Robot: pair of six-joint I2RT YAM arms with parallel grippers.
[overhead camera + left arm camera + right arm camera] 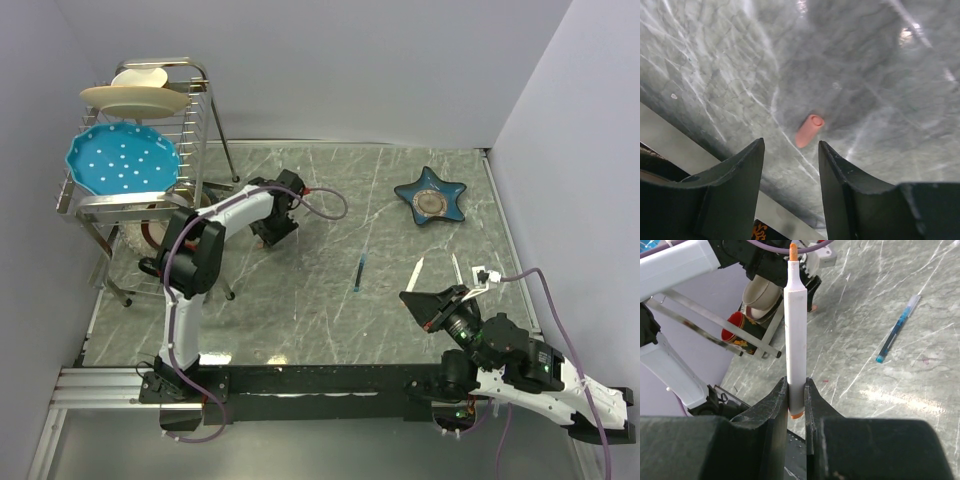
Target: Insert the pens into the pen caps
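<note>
- Left arm stretched out; left claw apart, low over the counter, pink cap lying at its 1 o'clock.
- Right claw clamped on white pen, orange tip up.
- Cap shows best in left wrist view; top view shows blue pen at right claw's 10 o'clock.

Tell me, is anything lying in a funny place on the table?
Nothing is broken or spilled. One small pinkish plastic cap lies tipped on its side, alone in front of the open left tool, away from the slim blue pen and the white orange-tipped pen the right tool grips.
</note>
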